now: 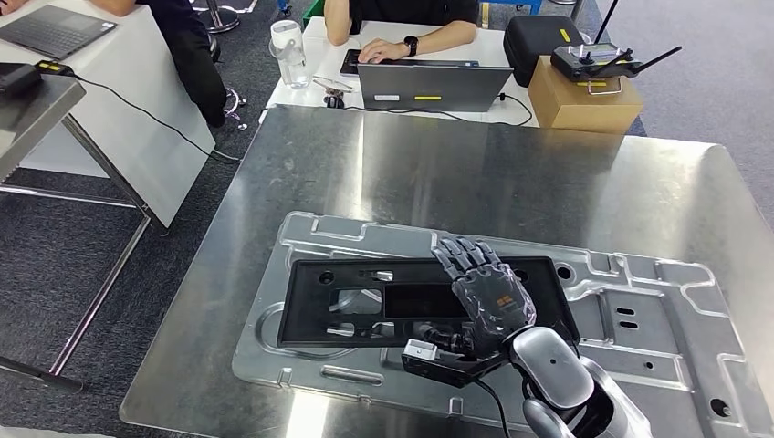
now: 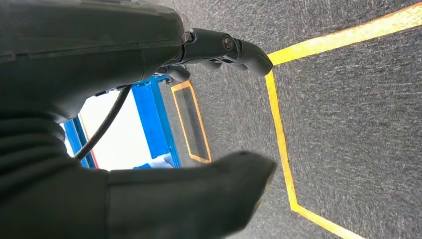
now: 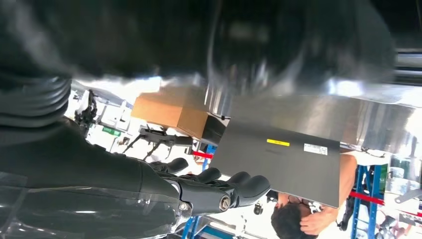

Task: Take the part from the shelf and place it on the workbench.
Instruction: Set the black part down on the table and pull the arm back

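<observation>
The black rectangular frame part lies flat on a silver stamped metal panel near the front of the steel workbench. My right hand is over the part's right half, fingers stretched forward and spread, gripping nothing; whether the palm touches the part I cannot tell. In the right wrist view its dark fingers point out straight past the bench edge. My left hand hangs over the carpet, thumb and fingers apart, with nothing between them.
Beyond the workbench's far edge stand a laptop, a cardboard box with a remote controller on it, a water bottle and a seated person. A white desk stands at the left. Yellow tape marks the floor.
</observation>
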`<state>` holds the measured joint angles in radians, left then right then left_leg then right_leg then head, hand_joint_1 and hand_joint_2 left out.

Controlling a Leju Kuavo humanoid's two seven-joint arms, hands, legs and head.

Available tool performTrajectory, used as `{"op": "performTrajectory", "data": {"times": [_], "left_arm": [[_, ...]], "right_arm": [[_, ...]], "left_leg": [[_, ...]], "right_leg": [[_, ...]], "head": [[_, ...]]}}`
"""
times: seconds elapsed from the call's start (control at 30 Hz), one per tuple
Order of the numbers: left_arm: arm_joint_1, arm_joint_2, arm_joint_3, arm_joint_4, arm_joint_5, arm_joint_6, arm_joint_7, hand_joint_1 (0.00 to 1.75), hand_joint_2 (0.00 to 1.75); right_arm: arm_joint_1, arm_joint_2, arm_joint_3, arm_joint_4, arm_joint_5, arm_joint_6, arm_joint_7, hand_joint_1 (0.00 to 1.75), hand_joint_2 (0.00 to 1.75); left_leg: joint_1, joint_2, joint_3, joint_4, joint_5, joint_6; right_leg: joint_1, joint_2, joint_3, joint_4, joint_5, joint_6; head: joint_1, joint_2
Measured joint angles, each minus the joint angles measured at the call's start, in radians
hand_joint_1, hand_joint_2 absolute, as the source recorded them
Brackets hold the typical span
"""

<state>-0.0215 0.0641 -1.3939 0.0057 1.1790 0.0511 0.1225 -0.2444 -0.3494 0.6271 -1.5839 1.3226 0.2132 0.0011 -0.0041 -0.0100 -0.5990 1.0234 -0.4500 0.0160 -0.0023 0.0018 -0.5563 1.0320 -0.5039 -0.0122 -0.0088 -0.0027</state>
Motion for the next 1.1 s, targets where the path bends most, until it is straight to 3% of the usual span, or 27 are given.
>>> {"op": "performTrajectory", "data": {"times": [0.4,0.67,0.73,0.83,0.87,0.9,0.93,1.03,1.1], "left_arm": [[0.001,0.0,0.0,0.0,0.0,-0.004,0.006,0.0,0.0],[0.007,0.0,0.0,0.0,-0.012,-0.003,0.021,0.0,0.0],[0.008,-0.001,0.0,0.0,-0.013,-0.003,0.023,0.0,0.0],[0.008,-0.003,0.0,0.0,-0.014,-0.003,0.024,0.0,0.0],[0.008,-0.004,0.0,0.0,-0.016,-0.003,0.024,0.0,0.0],[0.009,-0.004,0.0,0.0,-0.017,-0.003,0.024,0.0,0.0],[0.01,-0.004,0.0,0.0,-0.018,-0.003,0.025,0.0,0.0],[0.011,-0.005,-0.001,0.0,-0.018,-0.004,0.025,0.0,0.0],[0.011,-0.005,-0.001,0.0,-0.018,-0.004,0.025,0.0,0.0]], "right_arm": [[-0.002,-0.002,0.001,-0.043,-0.014,-0.02,0.0,0.0,0.0],[0.011,-0.019,0.001,-0.166,-0.02,-0.061,0.006,0.0,0.0],[0.014,-0.029,0.001,-0.188,-0.019,-0.065,0.007,0.0,0.0],[0.024,-0.044,0.001,-0.205,-0.015,-0.072,0.011,0.0,0.0],[0.029,-0.048,0.001,-0.208,-0.013,-0.073,0.013,0.0,0.0],[0.033,-0.051,0.001,-0.211,-0.012,-0.073,0.014,0.0,0.0],[0.036,-0.053,0.002,-0.214,-0.012,-0.074,0.015,0.0,0.0],[0.038,-0.057,0.002,-0.224,-0.011,-0.075,0.017,0.0,0.0],[0.04,-0.059,0.002,-0.229,-0.011,-0.076,0.017,0.0,0.0]], "left_leg": [[0.0,0.0,0.0,0.0,0.0,0.0],[-0.001,0.001,0.004,-0.002,0.003,0.019],[0.006,0.005,0.01,-0.019,0.015,0.028],[0.009,0.008,0.009,-0.026,0.022,0.033],[0.01,0.009,0.006,-0.025,0.024,0.032],[0.011,0.009,0.003,-0.023,0.025,0.03],[0.014,0.009,-0.001,-0.019,0.026,0.028],[0.019,0.007,-0.016,0.0,0.028,0.012],[0.018,0.004,-0.022,0.006,0.034,-0.005]], "right_leg": [[-0.001,0.0,0.0,0.0,0.0,0.0],[-0.005,0.001,0.005,-0.002,0.0,0.016],[-0.003,0.001,-0.003,0.03,-0.031,0.023],[-0.009,0.001,-0.065,0.192,-0.134,0.031],[-0.012,0.001,-0.083,0.24,-0.152,0.035],[-0.017,0.0,-0.085,0.254,-0.148,0.039],[-0.022,0.0,-0.068,0.228,-0.124,0.043],[-0.031,0.001,0.031,0.048,-0.044,0.053],[-0.026,0.006,0.044,0.011,-0.035,0.044]], "head": [[0.0,0.0],[0.0,0.0],[0.0,0.0],[0.0,0.0],[0.0,0.0],[0.0,0.0],[0.0,0.0],[0.0,0.0],[0.0,0.0]]}}
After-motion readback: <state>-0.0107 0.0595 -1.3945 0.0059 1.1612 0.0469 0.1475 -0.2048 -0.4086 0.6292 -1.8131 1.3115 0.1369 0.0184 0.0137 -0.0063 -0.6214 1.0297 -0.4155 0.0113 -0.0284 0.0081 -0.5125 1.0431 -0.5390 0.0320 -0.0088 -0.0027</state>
